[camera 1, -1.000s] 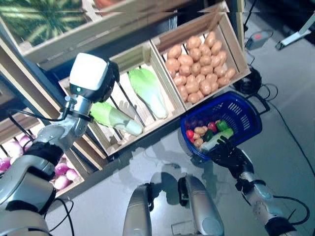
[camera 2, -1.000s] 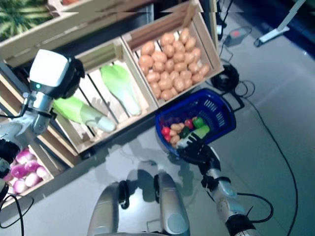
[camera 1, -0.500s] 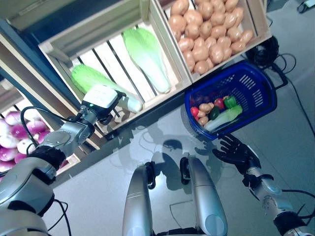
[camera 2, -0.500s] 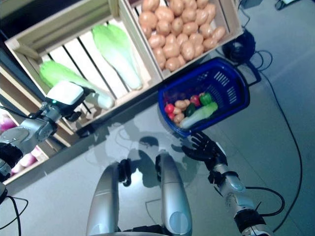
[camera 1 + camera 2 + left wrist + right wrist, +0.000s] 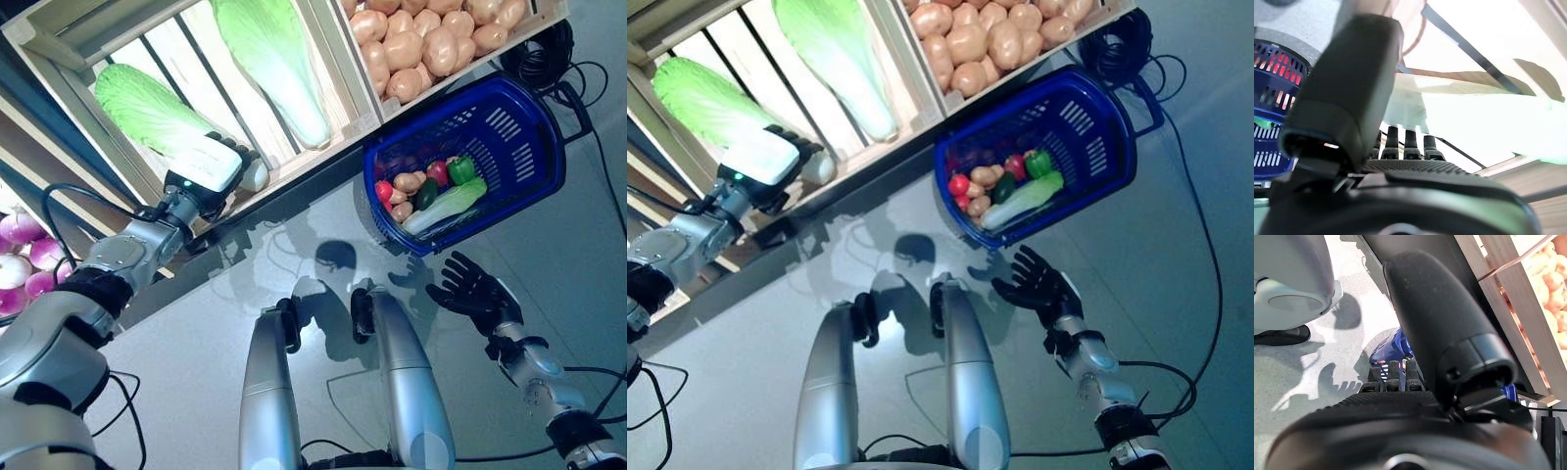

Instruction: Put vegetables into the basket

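Note:
The blue basket stands on the floor in front of the wooden stand. In it lie a red tomato, small potatoes, a green pepper, a dark green cucumber and a long pale green vegetable. My left hand is open at the white stem end of a napa cabbage in the stand's slatted crate. Its straight fingers reach to the pale cabbage. My right hand is open with its fingers spread, over the floor just on my side of the basket. The basket also shows in the right wrist view.
The slatted wooden crate slopes toward me, with a second crate directly behind the basket. A coil of black cable lies on the grey floor past the basket.
The camera has tilted down. My left hand has come down from mid-air to the cabbage's stem end. My right hand has drawn back from the basket's rim.

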Motion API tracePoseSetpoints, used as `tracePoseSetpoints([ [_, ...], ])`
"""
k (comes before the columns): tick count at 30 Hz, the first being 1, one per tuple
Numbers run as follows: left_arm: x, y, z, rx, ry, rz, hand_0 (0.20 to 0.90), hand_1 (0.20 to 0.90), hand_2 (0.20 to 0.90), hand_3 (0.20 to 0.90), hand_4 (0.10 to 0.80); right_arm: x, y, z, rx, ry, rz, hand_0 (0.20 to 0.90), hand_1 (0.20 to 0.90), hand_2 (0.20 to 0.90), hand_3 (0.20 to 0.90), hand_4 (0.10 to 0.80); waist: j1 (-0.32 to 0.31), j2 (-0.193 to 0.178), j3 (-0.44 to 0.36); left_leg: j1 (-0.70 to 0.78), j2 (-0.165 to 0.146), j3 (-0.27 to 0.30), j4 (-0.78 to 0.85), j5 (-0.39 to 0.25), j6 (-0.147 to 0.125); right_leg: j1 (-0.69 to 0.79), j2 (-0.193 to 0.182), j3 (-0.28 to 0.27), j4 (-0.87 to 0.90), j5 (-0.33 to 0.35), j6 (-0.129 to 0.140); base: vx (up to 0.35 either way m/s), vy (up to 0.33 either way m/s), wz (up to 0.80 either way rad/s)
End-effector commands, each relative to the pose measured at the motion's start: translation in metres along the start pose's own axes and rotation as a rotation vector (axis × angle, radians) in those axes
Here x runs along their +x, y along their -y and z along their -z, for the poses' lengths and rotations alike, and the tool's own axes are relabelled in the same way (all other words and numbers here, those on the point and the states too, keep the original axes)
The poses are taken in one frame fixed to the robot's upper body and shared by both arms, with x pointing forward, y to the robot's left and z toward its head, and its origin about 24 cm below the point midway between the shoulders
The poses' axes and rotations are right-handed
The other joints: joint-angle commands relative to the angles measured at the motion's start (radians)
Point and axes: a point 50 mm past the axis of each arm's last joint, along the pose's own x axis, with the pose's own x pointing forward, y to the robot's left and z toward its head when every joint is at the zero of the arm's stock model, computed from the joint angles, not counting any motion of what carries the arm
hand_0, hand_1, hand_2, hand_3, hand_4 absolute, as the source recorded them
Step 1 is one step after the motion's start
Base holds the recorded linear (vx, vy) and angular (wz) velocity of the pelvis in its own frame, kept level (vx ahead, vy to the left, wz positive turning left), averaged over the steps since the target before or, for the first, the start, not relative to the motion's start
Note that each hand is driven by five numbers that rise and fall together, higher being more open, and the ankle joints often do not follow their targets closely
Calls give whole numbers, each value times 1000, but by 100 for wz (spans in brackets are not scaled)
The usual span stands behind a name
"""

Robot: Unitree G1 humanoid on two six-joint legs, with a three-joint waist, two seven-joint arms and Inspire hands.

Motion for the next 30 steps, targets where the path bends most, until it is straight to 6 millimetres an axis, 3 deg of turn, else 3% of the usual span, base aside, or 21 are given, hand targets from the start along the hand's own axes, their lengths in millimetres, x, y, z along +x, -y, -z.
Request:
tracePoseSetpoints([
  [1, -2, -40, 43, 204, -118, -270, 900, 900, 900, 900, 800, -3, 11, -34, -37, 164, -13, 900, 900, 900, 900, 800, -6, -1, -4, 40, -15, 103, -64, 54, 92, 71, 4, -29, -142, 166, 7, 0, 0, 0],
  [6, -10, -44, 57, 357, -174, -428, 900, 900, 900, 900, 800, -5, 10, -27, -32, 172, -3, 900, 900, 900, 900, 800, -2, -3, -4, 20, -12, 100, -64, 56, 88, 55, 5, -30, -140, 164, 5, -13, -13, 0],
  [13, -12, -36, 58, 435, -220, -426, 900, 900, 900, 900, 800, -2, 8, -22, -26, 168, 9, 900, 900, 900, 900, 800, 4, -7, -4, -14, -12, 93, -62, 57, 86, 20, 8, -33, -128, 161, 4, -4, -3, 0],
  [20, -9, -35, 62, 422, -243, -378, 900, 900, 900, 900, 800, 3, 6, -33, -42, 194, 15, 900, 900, 900, 900, 800, 0, -8, -4, -91, -9, 86, -38, 57, 86, -55, 7, -28, -103, 163, 1, -12, 26, 0],
  [30, 12, -64, 60, 451, -204, -420, 900, 900, 900, 900, 800, 6, 15, -48, -33, 244, 78, 900, 900, 900, 900, 800, -8, -17, -4, -275, -25, 66, 14, 58, 90, -234, 9, -20, -57, 186, 2, -38, 40, 1],
])
